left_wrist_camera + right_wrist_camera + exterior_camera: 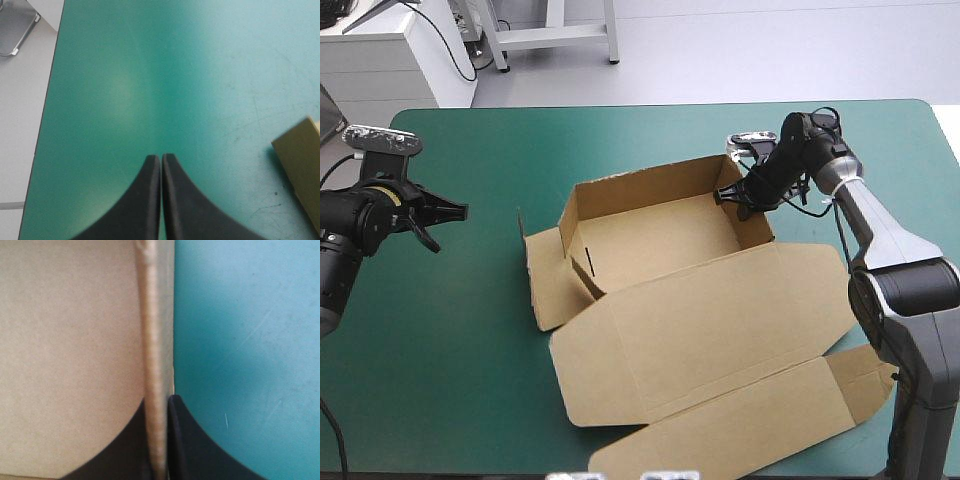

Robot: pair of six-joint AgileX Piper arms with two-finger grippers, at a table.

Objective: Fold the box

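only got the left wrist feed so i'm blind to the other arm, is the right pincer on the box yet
observer: yes, the right pincer is shut on the box, on its right wall's top edge near the far corner
operator: walls all up
observer: the walls stand raised, the lid lies flat toward the near edge
operator: whats the brown corner ahead of the left pincer
observer: the box's left flap, standing up from the teal-green cover, untucked

So the brown cardboard box (660, 240) sits mid teal-green counter (440, 330), lid flat on the near side; right gripper (730, 196) on its far-right wall, left gripper (458, 210) way off left.
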